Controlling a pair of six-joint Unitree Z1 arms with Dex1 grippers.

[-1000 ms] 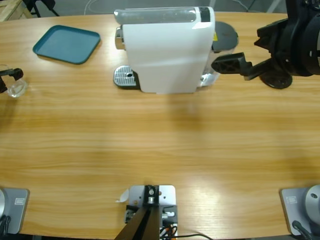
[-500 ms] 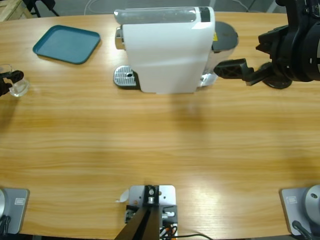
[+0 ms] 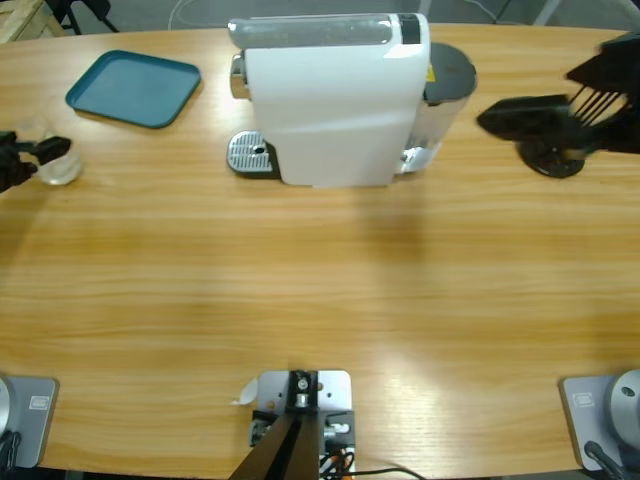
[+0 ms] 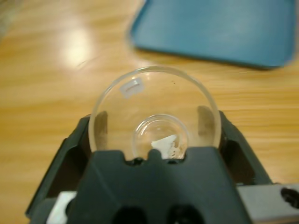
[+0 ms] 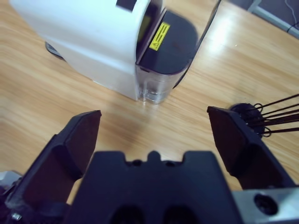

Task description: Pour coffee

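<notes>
Left gripper (image 4: 154,140): we see its jaws closed on either side of a clear glass cup (image 4: 154,112), well left of the white coffee machine (image 3: 335,100).
Right gripper (image 5: 159,135): jaws spread wide and holding nothing — it hangs right of the machine, aimed at the dark-lidded water tank (image 5: 166,51) on that side.
Coffee: we can make out no amber liquid; the cup looks empty, with only a pale glint at its base.
Drip grate (image 3: 250,153): at the machine's left foot, bare, where we judge the cup should go.
Teal tray (image 3: 133,87): on the surface left of the machine, nothing on it.
Handling: the glass is light, stiff, slick and breakable — we would grip it mid-wall, firmly but gently, and keep it upright once filled.
Black wire stand (image 3: 555,155): right of the machine.
</notes>
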